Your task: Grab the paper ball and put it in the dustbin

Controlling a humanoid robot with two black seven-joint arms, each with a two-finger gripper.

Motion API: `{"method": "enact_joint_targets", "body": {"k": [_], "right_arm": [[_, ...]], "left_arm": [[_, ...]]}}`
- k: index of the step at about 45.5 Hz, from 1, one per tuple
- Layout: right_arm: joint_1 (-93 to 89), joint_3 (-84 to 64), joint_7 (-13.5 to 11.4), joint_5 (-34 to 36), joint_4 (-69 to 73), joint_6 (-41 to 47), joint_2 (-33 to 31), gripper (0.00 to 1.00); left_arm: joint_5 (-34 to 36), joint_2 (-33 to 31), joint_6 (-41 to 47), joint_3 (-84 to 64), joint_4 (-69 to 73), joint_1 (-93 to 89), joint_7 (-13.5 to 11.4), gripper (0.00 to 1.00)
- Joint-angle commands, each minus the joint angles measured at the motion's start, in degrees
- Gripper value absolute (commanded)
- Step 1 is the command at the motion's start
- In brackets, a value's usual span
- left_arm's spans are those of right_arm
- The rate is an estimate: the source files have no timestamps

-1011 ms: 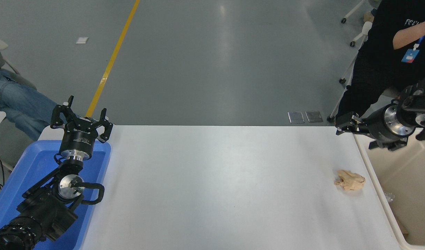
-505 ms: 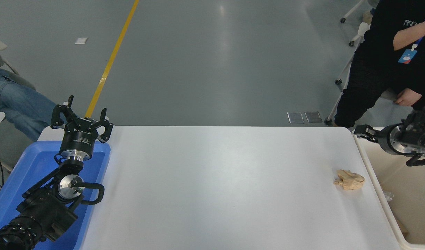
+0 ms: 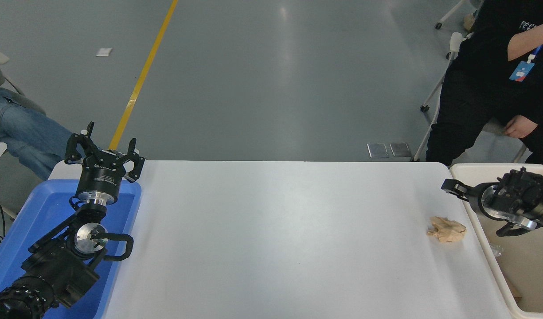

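Lower and nearer than a second ago, the right gripper (image 3: pixel 453 187) now hangs over the far left edge of the dustbin (image 3: pixel 493 169), its black tip reaching left over the table (image 3: pixel 271 230); whether its fingers are spread or closed cannot be told from this angle.

Head view. Paper ball (image 3: pixel 447 230): a tan, crumpled wad lying on the white table near its right edge, just left of the dustbin's rim, nearer to the camera than the right gripper and apart from it. It has not shifted across the three frames. Dustbin: cream-beige, thick rounded rim, standing against the table's right side and running out of the picture at the bottom right.

Left gripper (image 3: pixel 103 148): parked at the far left over the far end of the blue tray (image 3: pixel 41 212), fingers spread wide and empty, pointing away from the camera. White lettering on its black body is too small to read.

Person (image 3: pixel 497 75): seated at the far right in black clothing, a hand (image 3: pixel 517 126) resting on the knee, a blue lanyard with a blue card hanging at the chest. Pale print on the black top is not legible.

Floor: grey, crossed by a yellow line (image 3: pixel 142 75) at the far left; two small metal plates (image 3: pixel 388 149) set into it just beyond the table's far edge.
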Motion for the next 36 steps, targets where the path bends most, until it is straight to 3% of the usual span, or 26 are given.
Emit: {"method": "enact_joint_targets", "body": {"k": [1, 31, 34, 36], "right_arm": [[-2.5, 1.0, 0.0, 0.0, -1.3, -0.8, 0.9, 1.0], [-6.8, 2.9, 0.1, 0.0, -1.2, -3.9, 1.4, 1.0], [-6.8, 3.4, 0.3, 0.0, -1.1, -4.0, 1.9, 0.96], [-7.1, 3.5, 0.3, 0.0, -0.7, -4.0, 2.0, 0.88]], "left_arm": [[0.0, 0.0, 0.0, -0.1, 0.0, 0.0, 0.0, 0.99], [0.0, 0.0, 0.0, -0.1, 0.0, 0.0, 0.0, 0.99], [0.0, 0.0, 0.0, 0.0, 0.0, 0.0, 0.0, 0.99], [0.0, 0.0, 0.0, -0.1, 0.0, 0.0, 0.0, 0.99]]}}
